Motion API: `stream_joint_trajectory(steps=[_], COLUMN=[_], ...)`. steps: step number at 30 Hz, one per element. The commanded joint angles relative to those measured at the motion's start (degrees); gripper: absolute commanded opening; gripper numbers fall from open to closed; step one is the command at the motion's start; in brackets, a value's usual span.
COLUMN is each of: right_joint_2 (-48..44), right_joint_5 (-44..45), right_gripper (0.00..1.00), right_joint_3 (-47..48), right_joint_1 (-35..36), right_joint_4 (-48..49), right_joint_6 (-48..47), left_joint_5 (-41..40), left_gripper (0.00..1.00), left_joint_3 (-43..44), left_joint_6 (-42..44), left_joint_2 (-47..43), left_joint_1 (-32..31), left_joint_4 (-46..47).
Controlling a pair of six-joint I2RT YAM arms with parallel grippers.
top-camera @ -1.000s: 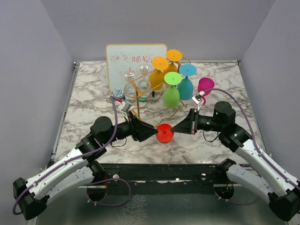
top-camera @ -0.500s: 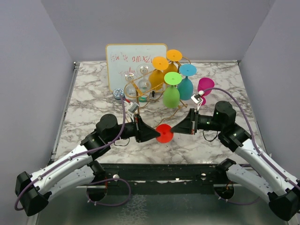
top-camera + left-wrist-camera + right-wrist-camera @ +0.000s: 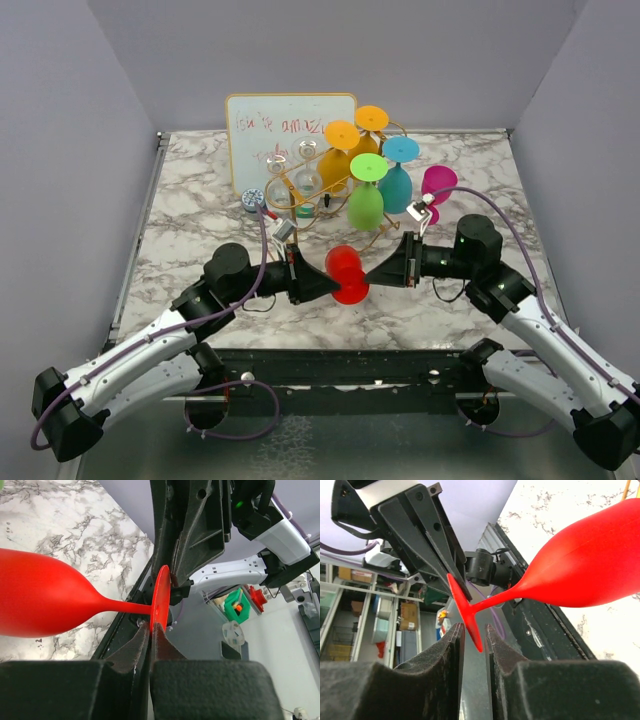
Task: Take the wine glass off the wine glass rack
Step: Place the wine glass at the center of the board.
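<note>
The left gripper [image 3: 333, 287] is clamped shut on the foot of the red wine glass [image 3: 347, 270]. The glass is held upside down at a tilt near the bench's [image 3: 190, 200] front edge, well apart from the gold wire rack [image 3: 291, 176] at the back. The right gripper [image 3: 370, 277] has its jaws slightly parted, with the foot's rim between them.

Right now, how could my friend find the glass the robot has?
Start at the marble table, then look at its near edge, in front of the gold wine glass rack. There the red wine glass is held upside down at a tilt between the left tool and the right tool. It is the only red glass.
</note>
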Motion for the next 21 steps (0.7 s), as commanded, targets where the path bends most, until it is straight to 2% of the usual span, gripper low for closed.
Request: stream_joint_trajectory(steps=[1, 2, 4, 7, 14, 18, 20, 21], right_joint_2=[-0.1, -0.2, -0.3, 0.7, 3.3, 3.4, 3.2, 3.2], right_joint_5=[2.1, 2.2, 1.6, 0.2, -3.8, -4.5, -4.5, -4.5], right_gripper=[0.32, 0.37, 0.38, 0.25, 0.12, 0.01, 0.01, 0.01], right_joint_3=[1.5, 1.3, 1.0, 1.4, 2.5, 2.4, 2.2, 2.0], right_joint_1=[0.3, 0.3, 0.3, 0.3, 0.3, 0.3, 0.3, 0.3], right_joint_4=[-3.4, -2.9, -1.4, -0.2, 0.1, 0.5, 0.7, 0.8], right_joint_6=[0.5, 1.0, 1.6, 2.0, 1.0, 0.9, 1.0, 1.0], left_joint_5=[1.8, 2.0, 2.3, 2.5, 3.1, 3.0, 2.3, 2.0], left_gripper=[0.0, 0.0, 0.0, 0.0, 0.0, 0.0, 0.14, 0.16], left_joint_3=[-0.2, -0.2, -0.1, 0.3, 0.9, 0.9, 0.8, 0.6], left_joint_6=[1.4, 1.3, 1.2, 1.3, 1.0, 0.8, 0.6, 0.6], left_joint_2=[-1.1, -1.2, -1.2, -1.0, 1.6, 1.8, 1.6, 1.4], left_joint_1=[0.0, 0.0, 0.1, 0.1, 0.1, 0.1, 0.1, 0.1], left_joint_4=[-0.4, -0.5, -0.4, -0.5, 0.3, 0.4, 0.5, 0.5])
